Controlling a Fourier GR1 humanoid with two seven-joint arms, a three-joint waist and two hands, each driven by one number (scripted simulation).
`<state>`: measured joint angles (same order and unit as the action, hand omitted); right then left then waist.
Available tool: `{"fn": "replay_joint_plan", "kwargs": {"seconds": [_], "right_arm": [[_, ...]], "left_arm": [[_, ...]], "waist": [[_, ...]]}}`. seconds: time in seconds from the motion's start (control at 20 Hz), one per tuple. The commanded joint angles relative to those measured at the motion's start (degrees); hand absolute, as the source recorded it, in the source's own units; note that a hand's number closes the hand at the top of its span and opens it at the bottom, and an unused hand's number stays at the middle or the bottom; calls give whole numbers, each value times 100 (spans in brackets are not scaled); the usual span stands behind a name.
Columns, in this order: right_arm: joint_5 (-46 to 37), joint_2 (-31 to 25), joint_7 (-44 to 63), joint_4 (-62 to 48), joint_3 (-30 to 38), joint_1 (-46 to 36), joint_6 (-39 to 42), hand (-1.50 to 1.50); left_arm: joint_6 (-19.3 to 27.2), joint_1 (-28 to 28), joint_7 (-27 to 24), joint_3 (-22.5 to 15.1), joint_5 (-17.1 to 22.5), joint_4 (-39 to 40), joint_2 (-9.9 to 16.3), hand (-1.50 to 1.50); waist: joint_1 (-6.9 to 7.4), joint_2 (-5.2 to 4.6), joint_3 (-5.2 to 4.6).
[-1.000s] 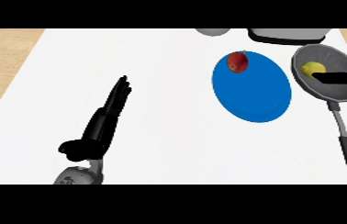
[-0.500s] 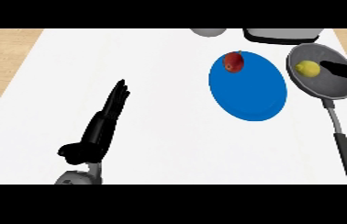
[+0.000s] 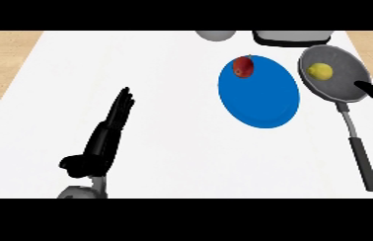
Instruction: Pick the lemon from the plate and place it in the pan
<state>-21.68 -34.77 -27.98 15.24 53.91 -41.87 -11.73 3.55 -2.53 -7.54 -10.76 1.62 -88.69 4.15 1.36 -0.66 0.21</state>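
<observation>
The lemon [image 3: 319,71] is lying in the pan [image 3: 341,89], beside the blue plate [image 3: 259,98]. No writing is showing. The left hand [image 3: 109,134] is resting with fingers straight; only a black fingertip of the right hand [image 3: 363,86] is showing, its fingers' state impossible to tell.

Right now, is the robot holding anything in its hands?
No. The left hand is open with straight fingers, holding nothing. The lemon lies free in the pan; only a tip of the right hand shows.
</observation>
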Motion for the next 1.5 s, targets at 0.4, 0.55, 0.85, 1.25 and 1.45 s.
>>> {"fn": "replay_joint_plan", "kwargs": {"seconds": [0.4,0.55,0.85,1.25,1.45], "right_arm": [[592,276,-919,512,-573,1131,1164,-150],[706,464,-1186,595,-717,1316,889,-150],[988,780,-360,1661,-1386,1611,836,-150],[1288,788,631,3046,-1831,2344,748,-150],[1400,834,124,2659,-2127,2268,409,-150]], "left_arm": [[-147,-178,56,339,72,234,11,0],[-272,291,164,269,96,-298,135,0],[-338,456,176,227,38,-499,41,0],[-391,131,17,497,-5,-7,28,0],[-232,73,263,396,-183,-259,-167,0]], "waist": [[-135,64,-21],[-95,60,-17],[-137,80,-24],[-174,84,-28],[-125,68,-21]]}}
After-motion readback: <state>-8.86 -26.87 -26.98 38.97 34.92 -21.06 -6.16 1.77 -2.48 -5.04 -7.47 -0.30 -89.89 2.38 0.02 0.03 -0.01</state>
